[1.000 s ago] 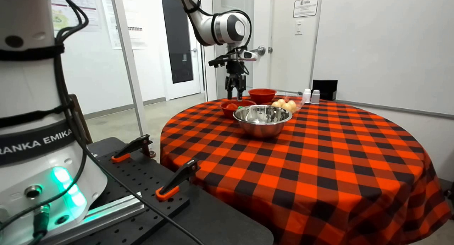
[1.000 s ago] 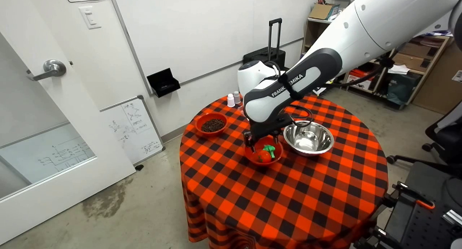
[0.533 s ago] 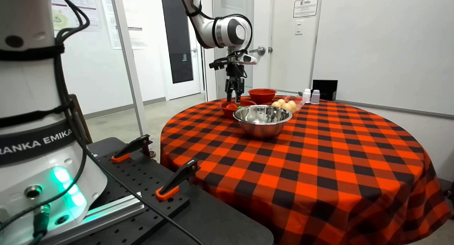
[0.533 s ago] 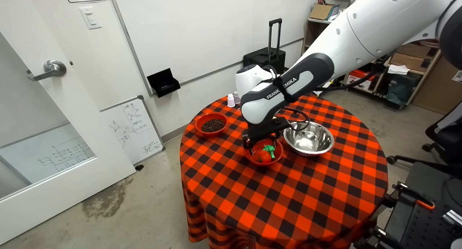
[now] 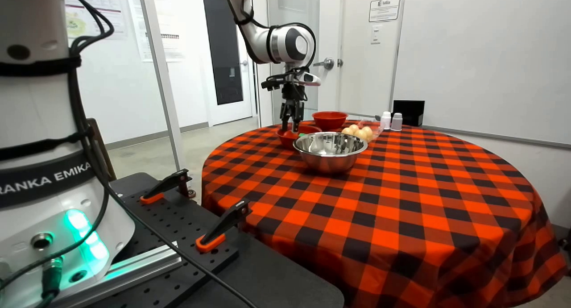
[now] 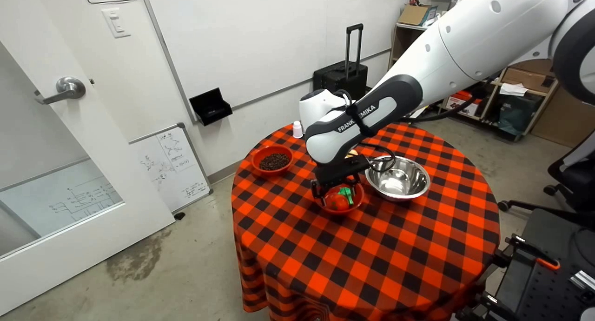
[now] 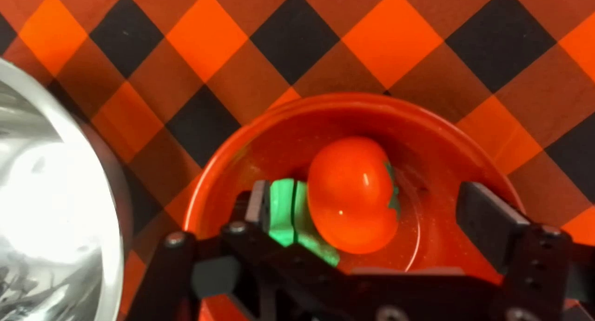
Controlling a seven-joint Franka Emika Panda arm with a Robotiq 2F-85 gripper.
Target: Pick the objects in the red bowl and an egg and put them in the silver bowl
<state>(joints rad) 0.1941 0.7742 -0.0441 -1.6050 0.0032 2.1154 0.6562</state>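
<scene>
The red bowl (image 7: 395,106) is standing on the table (image 6: 395,260), just beside the silver bowl (image 7: 79,137); in the wrist view, a strip of checked cloth (image 7: 167,135) is separating the two rims. The tomato (image 7: 351,195) and the green piece (image 7: 282,209) are lying side by side inside the red bowl. In both exterior views, a broad open run of cloth is lying between the silver bowl and the table edge on the camera side. In an exterior view, the eggs (image 5: 359,134) are sitting close behind the silver bowl, and a second bowl (image 5: 330,121) is standing farther back.

The pincer (image 7: 369,207) is standing wide. In the wrist view, the tomato is showing between its fingers (image 7: 485,223): one tip is showing just inside the red bowl's rim, and the other is appearing right beside the green piece. The views are not showing whether either tip is making contact.

The arm (image 6: 465,56) is sloping down from the upper right in an exterior view, its wrist standing above the red bowl. The pincer is pointing downward; the views are leaving its depth relative to the rim unclear
</scene>
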